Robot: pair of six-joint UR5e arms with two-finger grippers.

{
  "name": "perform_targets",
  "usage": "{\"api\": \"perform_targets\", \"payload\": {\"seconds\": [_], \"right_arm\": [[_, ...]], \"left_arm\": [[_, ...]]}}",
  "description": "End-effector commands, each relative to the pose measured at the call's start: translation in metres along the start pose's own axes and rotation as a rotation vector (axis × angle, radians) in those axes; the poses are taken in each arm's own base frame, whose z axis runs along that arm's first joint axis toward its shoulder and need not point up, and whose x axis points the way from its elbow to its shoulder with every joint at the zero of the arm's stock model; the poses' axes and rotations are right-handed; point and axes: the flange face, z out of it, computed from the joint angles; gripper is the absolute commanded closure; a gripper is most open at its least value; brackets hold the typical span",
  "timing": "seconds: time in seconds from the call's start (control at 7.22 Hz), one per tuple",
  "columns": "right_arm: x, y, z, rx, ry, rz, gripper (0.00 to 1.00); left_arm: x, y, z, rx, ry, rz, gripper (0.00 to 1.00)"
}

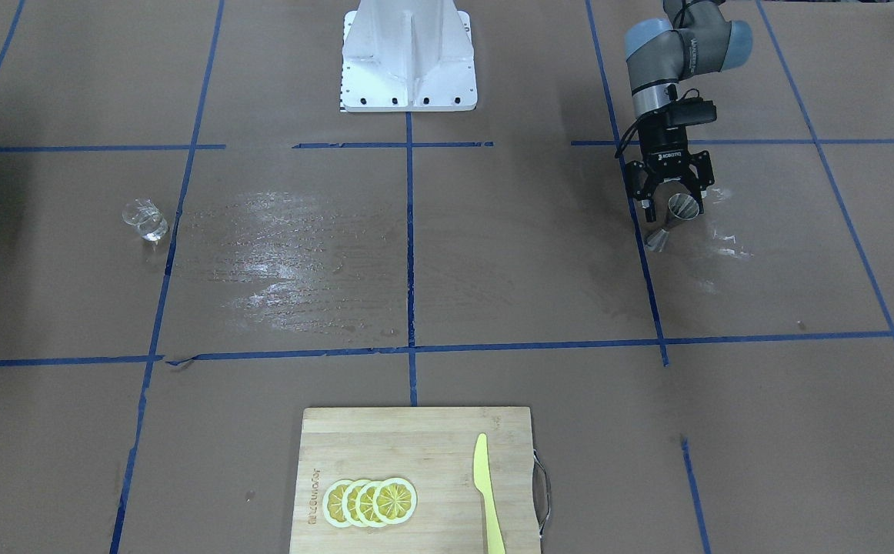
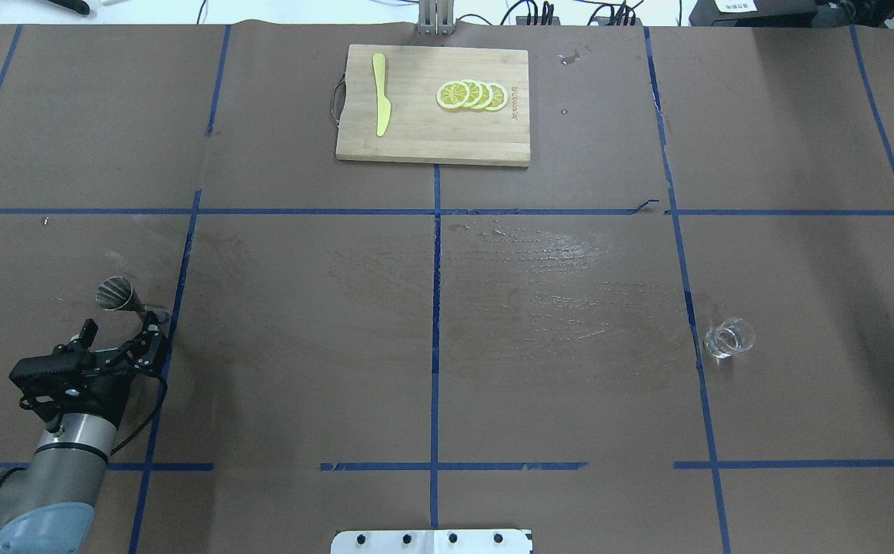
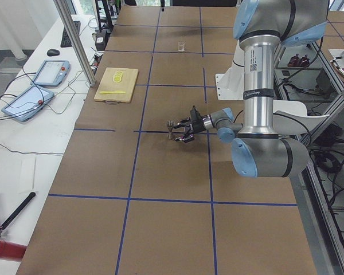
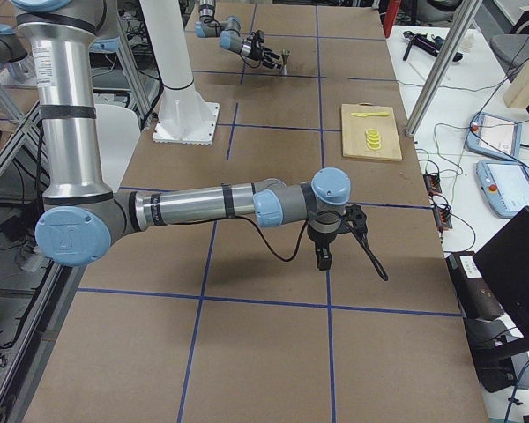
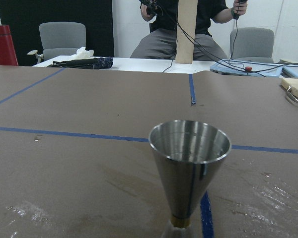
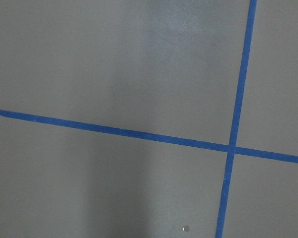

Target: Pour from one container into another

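Two-arm station, one moment. The left hand is held low over the desk, its axis near level and its two fingers spread wide with nothing between the pads. The metal jigger stands upright on the desk just ahead of this hand. In the left wrist view its upper cone fills the centre of the frame, mouth up, and the interior looks dry. From the front-facing view the jigger appears level with the fingertips of the left hand. Whether the tips already flank it or stop just short cannot be settled, but no contact is visible.

The glass cup stands upright far off to the right of the left hand, across most of the desk's width, and a blue tape line runs just beside it. A patch of shiny streaks lies on the desk between cup and jigger, nearer the cup.

The right hand points down at the desk, well apart from both vessels; it shows only in the side view, so one cannot tell how its fingers stand.

Far ahead of the left hand lies a cutting board. It carries overlapping lemon slices and a yellow knife. A seated person shows beyond the desk's far edge.
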Motion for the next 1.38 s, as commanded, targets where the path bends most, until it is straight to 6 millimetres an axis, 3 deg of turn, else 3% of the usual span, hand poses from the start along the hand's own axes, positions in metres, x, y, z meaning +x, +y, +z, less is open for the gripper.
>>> {"api": "perform_targets", "payload": {"seconds": [0.0,0.55,0.97,1.11,1.25], "right_arm": [[0.000,0.000,-0.001,0.002,0.000,-0.001,0.00],[0.000,0.000,0.000,0.001,0.000,0.002,0.00],[0.000,0.000,0.000,-0.001,0.000,0.005,0.00],[0.001,0.002,0.001,-0.003,0.000,0.005,0.00],[0.001,0.002,0.001,-0.004,0.000,0.006,0.00]], "left_arm": [[0.003,-0.002,0.008,0.011,-0.007,0.001,0.10],[0.010,0.003,0.012,0.013,-0.006,-0.011,0.40],[0.017,0.000,0.011,0.014,0.008,-0.028,0.74],[0.033,-0.007,0.012,0.021,0.016,-0.028,0.92],[0.039,-0.013,0.012,0.024,0.030,-0.054,1.00]]}}
